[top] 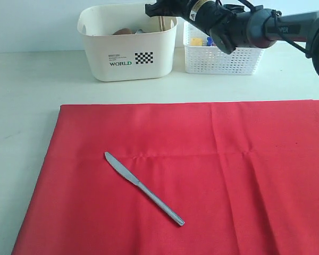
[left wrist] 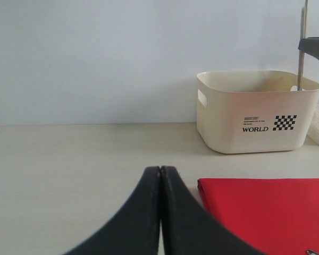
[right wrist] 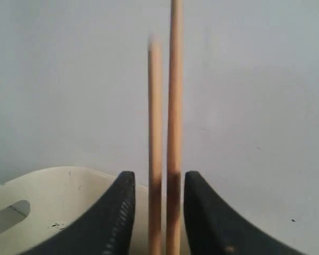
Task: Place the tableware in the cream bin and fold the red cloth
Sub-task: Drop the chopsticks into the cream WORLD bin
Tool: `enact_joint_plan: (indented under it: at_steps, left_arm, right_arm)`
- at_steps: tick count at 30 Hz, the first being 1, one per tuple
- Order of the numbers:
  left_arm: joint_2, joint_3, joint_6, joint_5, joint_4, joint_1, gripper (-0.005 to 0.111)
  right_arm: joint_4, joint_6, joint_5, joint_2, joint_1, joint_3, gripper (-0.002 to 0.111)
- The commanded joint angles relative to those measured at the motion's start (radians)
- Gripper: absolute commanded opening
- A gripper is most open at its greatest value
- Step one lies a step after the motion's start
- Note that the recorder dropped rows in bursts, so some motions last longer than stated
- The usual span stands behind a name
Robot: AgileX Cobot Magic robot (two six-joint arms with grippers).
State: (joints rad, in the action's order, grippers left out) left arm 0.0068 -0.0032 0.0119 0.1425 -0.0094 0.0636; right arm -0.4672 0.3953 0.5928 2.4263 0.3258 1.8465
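The silver table knife lies at an angle on the red cloth, which is spread flat across the near table. At the back stands the cream bin, with brown and steel tableware just showing inside. My right gripper hangs over the bin's right rim. Its jaws are open in the right wrist view, with the two wooden chopsticks upright between them and a gap on each side. My left gripper is shut on nothing, well above the bare table beside the cloth's corner.
A white lattice basket holding toy foods stands right of the cream bin, under the right arm. A pale wall rises behind both bins. Bare table lies left of the cloth and in front of the bin.
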Motion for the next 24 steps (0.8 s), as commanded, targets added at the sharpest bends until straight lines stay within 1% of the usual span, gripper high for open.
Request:
enact_joint_plan:
  at_steps: [1, 2, 4, 5, 7, 8, 10, 12, 14, 15, 19, 22, 24]
  left_arm:
    - [-0.007, 0.003, 0.003, -0.002, -0.012, 0.008, 0.001]
    - [-0.007, 0.003, 0.003, -0.002, -0.012, 0.008, 0.001]
    - [-0.007, 0.003, 0.003, -0.002, -0.012, 0.008, 0.001]
    - [-0.007, 0.003, 0.003, -0.002, -0.012, 0.008, 0.001]
    - [-0.007, 0.003, 0.003, -0.002, -0.012, 0.008, 0.001]
    - [-0.007, 0.003, 0.003, -0.002, -0.012, 0.008, 0.001]
    - [-0.007, 0.003, 0.003, -0.002, -0.012, 0.008, 0.001]
    - [-0.007, 0.003, 0.003, -0.002, -0.012, 0.008, 0.001]
    - [-0.007, 0.003, 0.003, -0.002, -0.012, 0.008, 0.001]
    - [-0.007, 0.003, 0.003, -0.002, -0.012, 0.008, 0.001]
    - [-0.007, 0.003, 0.003, -0.002, -0.012, 0.008, 0.001]
    - [-0.007, 0.003, 0.003, -0.002, -0.012, 0.008, 0.001]
    - [-0.007, 0.003, 0.003, -0.002, -0.012, 0.008, 0.001]
  right_arm:
    - [0.004, 0.002, -0.003, -0.003, -0.001, 0.006, 0.052]
    - [0.004, 0.002, -0.011, -0.005, -0.001, 0.006, 0.055]
    - [0.004, 0.002, -0.1, -0.029, -0.001, 0.006, 0.064]
    - [0.002, 0.002, -0.147, -0.038, -0.001, 0.006, 0.065]
    - [-0.003, 0.002, -0.287, -0.076, -0.001, 0.006, 0.066]
    - [-0.003, 0.002, -0.402, -0.101, -0.001, 0.006, 0.066]
    - [-0.003, -0.006, -0.548, -0.143, -0.001, 0.006, 0.065]
    - [-0.005, -0.017, -0.63, -0.175, -0.001, 0.006, 0.062]
    - [-0.005, -0.037, -0.709, -0.202, -0.001, 0.006, 0.056]
    - [-0.005, -0.037, -0.744, -0.218, -0.001, 0.006, 0.051]
    - [-0.005, -0.037, -0.885, -0.279, -0.001, 0.006, 0.026]
    - [-0.005, -0.04, -1.002, -0.328, -0.001, 0.006, 0.009]
    - [-0.003, -0.063, -1.09, -0.357, -0.001, 0.006, 0.0]
